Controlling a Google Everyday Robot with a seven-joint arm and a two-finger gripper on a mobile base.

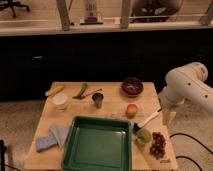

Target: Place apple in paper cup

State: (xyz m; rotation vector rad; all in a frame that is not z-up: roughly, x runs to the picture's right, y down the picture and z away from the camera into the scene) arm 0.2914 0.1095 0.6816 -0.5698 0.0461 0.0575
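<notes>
Tabletop [75,114]: light wood, square, carrying all the items below.

- Apple [132,110]: red-orange with a yellowish patch, lying loose on the bare wood right of centre, in front of the bowl and just beyond the tray's far right corner. Nothing holds it.
- Paper cup [60,101]: white, upright, mouth up, on the left half. It is well apart from the apple, with the metal cup between them.
- Metal cup [98,100]: small, dark, upright, near the middle.
- Bowl [132,86]: dark red, at the far right.
- Banana [55,90]: yellow, far left corner.
- Green vegetable [81,90]: long, beside the banana.
- Tray [75,150]: green, square, at the near edge.
- Cloths [50,138]: blue and grey, left of the tray.
- White-handled utensil [148,119]: lying slantwise, right of the apple.
- Green round fruit [144,136] and dark grapes [159,145]: near right corner.
- Pincer [168,117]: hanging from the white arm [187,82] at the right edge, clear of the apple. How far open it is I cannot tell, and no item is visibly in its hold.
</notes>
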